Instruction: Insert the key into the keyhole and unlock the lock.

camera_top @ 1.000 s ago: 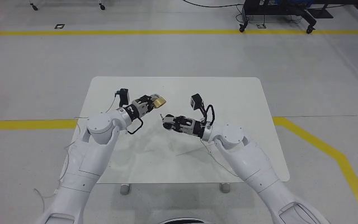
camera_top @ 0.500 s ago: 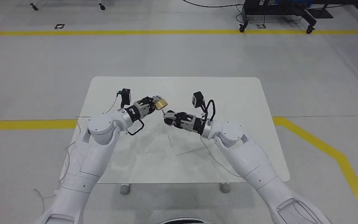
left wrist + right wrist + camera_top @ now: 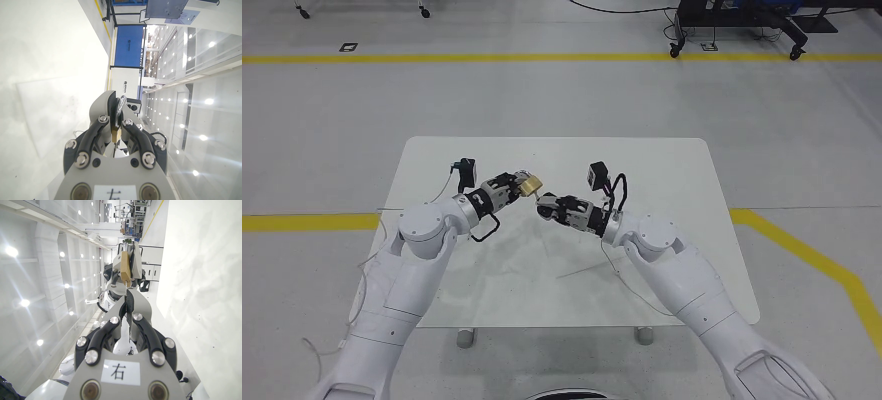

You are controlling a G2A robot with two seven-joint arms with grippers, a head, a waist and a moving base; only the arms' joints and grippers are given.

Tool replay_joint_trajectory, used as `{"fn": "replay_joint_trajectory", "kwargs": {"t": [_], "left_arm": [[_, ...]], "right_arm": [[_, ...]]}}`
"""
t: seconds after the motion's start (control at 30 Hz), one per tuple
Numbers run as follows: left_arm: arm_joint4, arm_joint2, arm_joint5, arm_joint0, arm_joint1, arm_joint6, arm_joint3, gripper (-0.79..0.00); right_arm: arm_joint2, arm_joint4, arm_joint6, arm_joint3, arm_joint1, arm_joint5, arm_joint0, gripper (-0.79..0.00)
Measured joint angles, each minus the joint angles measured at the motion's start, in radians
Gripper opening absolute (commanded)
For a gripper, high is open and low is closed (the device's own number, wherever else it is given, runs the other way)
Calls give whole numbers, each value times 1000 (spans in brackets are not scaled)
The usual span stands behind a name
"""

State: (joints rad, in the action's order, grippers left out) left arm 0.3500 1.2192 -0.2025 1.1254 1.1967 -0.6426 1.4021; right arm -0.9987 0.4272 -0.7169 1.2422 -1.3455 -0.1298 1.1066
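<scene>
Left gripper (image 3: 117, 107) clenched on brass padlock (image 3: 125, 266); right gripper (image 3: 129, 298) pinching key (image 3: 125, 291), tip meeting lock's bottom, above white table (image 3: 672, 200).

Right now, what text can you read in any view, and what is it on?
"右": right label, behind the right gripper.
Left label, behind the left gripper: one character, cut off by the picture's edge, not readable whole.
Blue panel and white panel: brand lettering, not read off.
Signs: too small to read.
Lock: no print visible.
</scene>
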Motion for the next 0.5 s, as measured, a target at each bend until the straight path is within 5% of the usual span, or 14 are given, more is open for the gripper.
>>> {"fn": "replay_joint_trajectory", "kwargs": {"t": [0.5], "left_arm": [[-26,-6,18,5,-2,4,16,-785]], "right_arm": [[-6,11,-4,-8,-2,-10,4,-785]]}}
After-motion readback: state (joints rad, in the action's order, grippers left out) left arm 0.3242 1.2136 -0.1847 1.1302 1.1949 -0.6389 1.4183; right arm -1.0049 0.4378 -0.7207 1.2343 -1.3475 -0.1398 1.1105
